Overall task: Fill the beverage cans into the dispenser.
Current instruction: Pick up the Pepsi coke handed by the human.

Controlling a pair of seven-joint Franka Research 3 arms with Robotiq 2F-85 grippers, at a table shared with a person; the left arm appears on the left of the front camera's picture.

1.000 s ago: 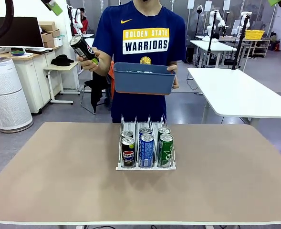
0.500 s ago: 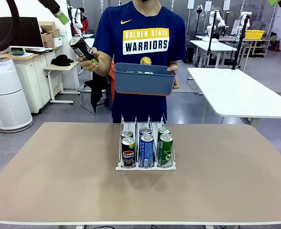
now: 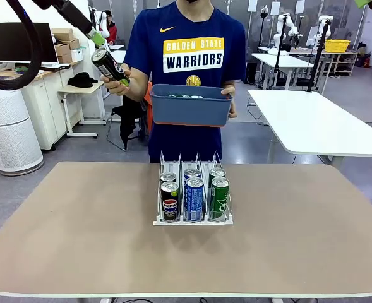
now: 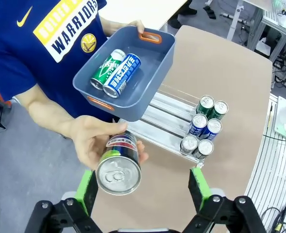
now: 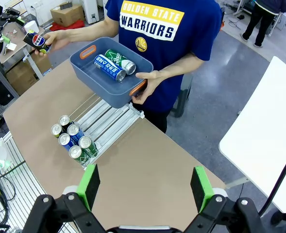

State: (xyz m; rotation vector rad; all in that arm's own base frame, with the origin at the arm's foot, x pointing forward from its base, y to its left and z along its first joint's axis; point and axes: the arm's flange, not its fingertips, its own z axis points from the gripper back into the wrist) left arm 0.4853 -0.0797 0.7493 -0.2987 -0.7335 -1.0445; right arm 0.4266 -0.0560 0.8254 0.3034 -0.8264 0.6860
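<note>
One Pepsi can (image 4: 117, 167), in the person's hand (image 4: 92, 141), just ahead of the wide-open left pincer (image 4: 143, 178) (beside one green pad (image 4: 88, 187)).

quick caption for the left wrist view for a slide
Open left gripper faces a Pepsi can held out by the person's hand, dispenser beyond.

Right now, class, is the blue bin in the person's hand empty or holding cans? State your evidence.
Not empty. The blue bin holds two cans lying on their sides, a green can and a blue-and-white can.
</note>
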